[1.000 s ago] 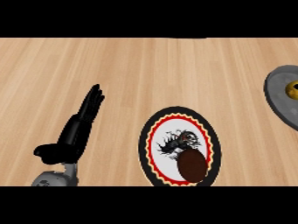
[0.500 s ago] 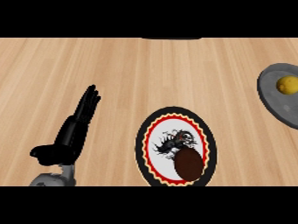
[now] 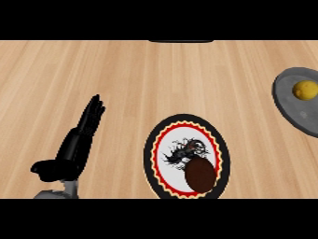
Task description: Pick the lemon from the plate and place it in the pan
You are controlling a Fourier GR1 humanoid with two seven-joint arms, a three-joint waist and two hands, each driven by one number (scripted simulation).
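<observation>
Lemon (image 3: 305,89) lies in the grey pan (image 3: 311,119) at the view's right edge, on the pan's floor toward its far side, well apart from the plate (image 3: 151,154). You can read that as the goal spot: judged from how things lie, the placing looks done and nothing holds the fruit.

Lemon shape: nearly round from this steep angle. You cannot pick out a long axis or say which way its tips point; no stem end shows. It would likely roll little, since the pan's raised rim surrounds it.

Plate: sits mid-counter, near the lower edge, black rim with a red and yellow toothed ring and a dark drawing at its middle. A brown oval thing (image 3: 200,176) lies on its near right part, long axis running roughly toward and away from you. No lemon on it.

Left hand (image 3: 79,140): well left of the plate, apart from it, fingers straight and together pointing away from you, thumb out to the side, holding nothing. You can take it as resting, kept out of the work.

Right hand: does not show anywhere, so you cannot say how it stands.

Wooden counter (image 3: 154,74) carries all of it.
</observation>
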